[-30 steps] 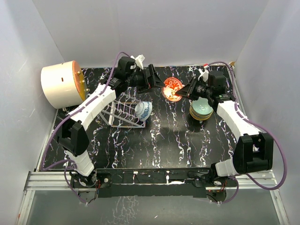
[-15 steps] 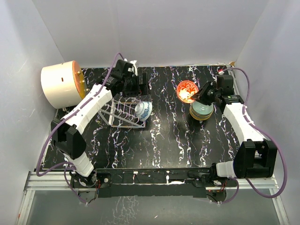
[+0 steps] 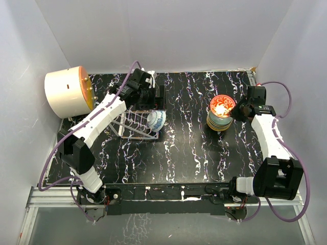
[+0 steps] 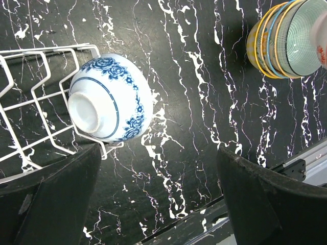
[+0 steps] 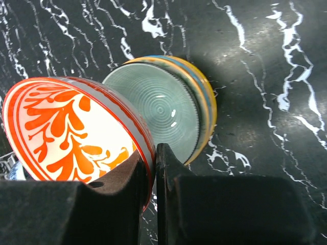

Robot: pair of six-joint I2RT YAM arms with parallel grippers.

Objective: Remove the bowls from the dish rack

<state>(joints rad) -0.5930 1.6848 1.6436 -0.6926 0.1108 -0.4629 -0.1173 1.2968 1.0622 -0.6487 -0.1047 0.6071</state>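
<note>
Left fingers (image 4: 51,194) spread wide and empty; just beyond them a blue-and-white bowl (image 4: 110,97) lies on its side at the dish rack (image 4: 30,102) end. Right fingers (image 5: 214,209) pinch the red-patterned bowl (image 5: 71,132) by its rim, tilted above the stacked bowls (image 5: 168,107) on the counter (image 5: 265,61)

Wire rack (image 3: 131,123) nearly unloaded.
Blue-and-white bowl (image 4: 110,97) sideways at rack's end; red-patterned bowl (image 5: 76,135) tilted over teal-yellow stack (image 5: 173,109).
</note>
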